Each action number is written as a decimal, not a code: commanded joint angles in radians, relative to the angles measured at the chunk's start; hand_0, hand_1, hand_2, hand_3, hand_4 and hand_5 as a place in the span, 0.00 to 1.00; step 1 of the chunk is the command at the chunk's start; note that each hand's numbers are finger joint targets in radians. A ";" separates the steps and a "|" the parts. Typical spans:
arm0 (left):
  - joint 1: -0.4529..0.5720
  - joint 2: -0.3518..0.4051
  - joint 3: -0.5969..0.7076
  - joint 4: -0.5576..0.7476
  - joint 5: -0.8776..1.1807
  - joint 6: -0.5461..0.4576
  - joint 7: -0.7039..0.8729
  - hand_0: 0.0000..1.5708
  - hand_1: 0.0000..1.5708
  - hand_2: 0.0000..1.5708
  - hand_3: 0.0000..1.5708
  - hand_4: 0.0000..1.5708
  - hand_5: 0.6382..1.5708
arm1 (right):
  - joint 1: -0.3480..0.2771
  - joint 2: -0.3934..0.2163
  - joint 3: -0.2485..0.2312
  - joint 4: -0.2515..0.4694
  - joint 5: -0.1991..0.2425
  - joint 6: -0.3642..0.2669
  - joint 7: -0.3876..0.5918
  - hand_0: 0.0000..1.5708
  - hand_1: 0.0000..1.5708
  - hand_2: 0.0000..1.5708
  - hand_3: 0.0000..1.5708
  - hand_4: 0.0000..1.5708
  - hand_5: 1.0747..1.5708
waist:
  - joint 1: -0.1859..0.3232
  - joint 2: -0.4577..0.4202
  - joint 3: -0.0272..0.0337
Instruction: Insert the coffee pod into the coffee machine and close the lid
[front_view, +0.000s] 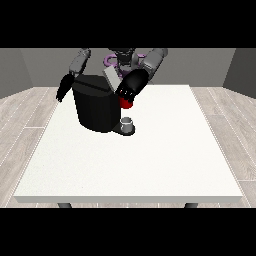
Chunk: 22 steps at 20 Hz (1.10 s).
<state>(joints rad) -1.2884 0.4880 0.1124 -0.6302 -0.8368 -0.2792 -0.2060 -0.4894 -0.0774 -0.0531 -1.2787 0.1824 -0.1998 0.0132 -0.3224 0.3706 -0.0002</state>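
The black coffee machine (94, 107) stands on the white table (150, 160), left of the middle and towards the back. Its grey lid (111, 77) is tilted up at the top right. The hand at the view's right (132, 85) hovers beside the lid, holding a red thing at the machine (126, 104). A small grey thing (128, 122) sits on the machine's dark base plate, below the red thing. The hand at the view's left (63, 89) hangs beside the machine's left side with straight fingers, holding nothing.
The robot's torso (122, 57) is behind the machine at the table's far edge. The table's front edge (130, 198) runs along the bottom, and wooden floor surrounds the table.
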 joint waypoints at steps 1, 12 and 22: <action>0.035 -0.013 -0.011 0.005 -0.018 0.061 -0.052 0.78 0.78 0.77 0.62 0.00 1.00 | -0.020 -0.012 -0.002 -0.021 -0.007 0.016 0.034 0.00 0.00 0.00 0.00 0.00 1.00 | 0.001 0.011 0.0001; 0.036 0.062 -0.020 0.014 -0.073 0.108 -0.108 0.47 0.47 0.55 0.42 0.00 1.00 | 0.012 -0.011 0.018 -0.050 0.005 0.021 0.039 0.00 0.00 0.00 0.00 0.06 1.00 | -0.036 0.010 -0.0001; -0.009 0.091 -0.016 0.023 -0.091 0.073 -0.102 0.00 0.00 0.33 0.29 0.00 1.00 | -0.017 0.004 0.005 -0.012 0.012 -0.009 0.036 0.00 0.00 0.00 0.00 0.11 1.00 | -0.006 0.003 0.0004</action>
<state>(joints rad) -1.3010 0.5620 0.0938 -0.6198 -0.9197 -0.2087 -0.2935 -0.5104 -0.0756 -0.0417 -1.2873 0.2067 -0.2144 0.0375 -0.3353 0.3929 0.0008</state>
